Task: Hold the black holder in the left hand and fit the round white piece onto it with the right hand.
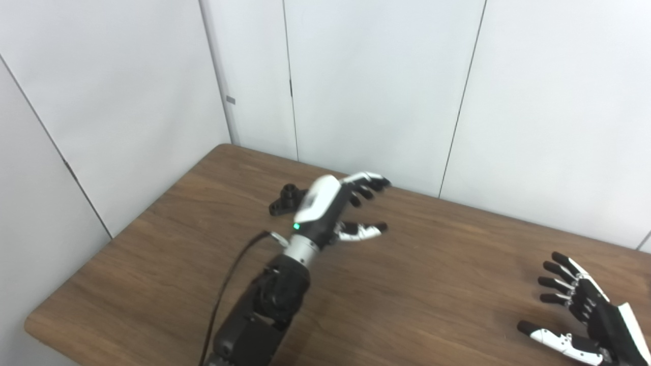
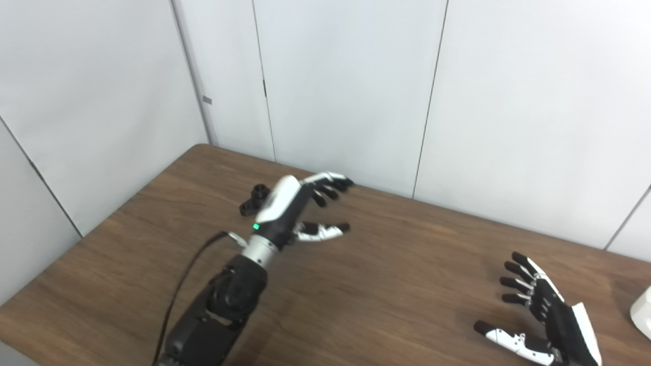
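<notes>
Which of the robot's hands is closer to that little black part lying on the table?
Left. The left hand hovers open right beside the black holder, which lies just behind it. The right hand is open too, far across the table near the right edge.

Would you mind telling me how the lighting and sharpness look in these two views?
Left eye view: soft, even light, faint shadows on the table, no glare; the black holder is small but fairly sharp. Right eye view: same light; a white object is cut off by the right edge.
</notes>
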`<act>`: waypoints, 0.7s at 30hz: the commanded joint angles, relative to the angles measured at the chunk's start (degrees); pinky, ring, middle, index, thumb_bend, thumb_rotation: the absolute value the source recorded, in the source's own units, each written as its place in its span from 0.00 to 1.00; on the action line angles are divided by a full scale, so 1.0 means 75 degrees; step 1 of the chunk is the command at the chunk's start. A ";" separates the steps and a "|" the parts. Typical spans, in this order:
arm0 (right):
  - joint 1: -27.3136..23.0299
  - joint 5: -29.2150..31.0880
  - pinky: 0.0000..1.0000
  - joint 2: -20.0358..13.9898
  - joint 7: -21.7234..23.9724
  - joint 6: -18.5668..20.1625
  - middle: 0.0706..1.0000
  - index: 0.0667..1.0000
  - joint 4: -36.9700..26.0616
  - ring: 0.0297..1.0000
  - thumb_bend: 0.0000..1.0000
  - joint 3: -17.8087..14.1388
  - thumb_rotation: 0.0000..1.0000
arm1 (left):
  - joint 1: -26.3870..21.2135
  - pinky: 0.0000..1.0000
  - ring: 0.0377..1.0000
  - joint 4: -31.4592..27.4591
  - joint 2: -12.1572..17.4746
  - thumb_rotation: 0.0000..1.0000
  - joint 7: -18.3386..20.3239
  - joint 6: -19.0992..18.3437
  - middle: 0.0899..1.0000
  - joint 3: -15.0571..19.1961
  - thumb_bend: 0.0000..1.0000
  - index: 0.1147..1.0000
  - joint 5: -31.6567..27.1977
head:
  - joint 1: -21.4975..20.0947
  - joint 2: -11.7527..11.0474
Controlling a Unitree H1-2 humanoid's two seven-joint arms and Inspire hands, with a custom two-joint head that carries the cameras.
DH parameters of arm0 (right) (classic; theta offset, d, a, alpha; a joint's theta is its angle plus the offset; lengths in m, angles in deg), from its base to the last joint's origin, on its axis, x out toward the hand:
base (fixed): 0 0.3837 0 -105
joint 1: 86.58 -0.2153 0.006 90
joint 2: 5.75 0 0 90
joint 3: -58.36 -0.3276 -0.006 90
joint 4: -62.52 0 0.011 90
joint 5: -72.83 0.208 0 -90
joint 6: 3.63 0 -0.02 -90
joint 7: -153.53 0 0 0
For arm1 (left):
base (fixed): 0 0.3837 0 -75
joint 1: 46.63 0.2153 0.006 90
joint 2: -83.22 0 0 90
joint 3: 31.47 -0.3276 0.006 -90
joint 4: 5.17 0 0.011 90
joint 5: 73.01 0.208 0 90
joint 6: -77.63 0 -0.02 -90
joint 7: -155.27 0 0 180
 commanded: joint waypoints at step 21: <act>0.0018 0.0215 0.66 0.0034 0.0061 -0.0261 0.83 0.87 0.0330 0.76 0.61 -0.0027 0.00 | -0.0254 0.57 0.69 -0.0357 0.1377 0.22 -0.0677 -0.1457 0.72 0.0753 0.75 0.70 0.1707 | 0.0068 0.0070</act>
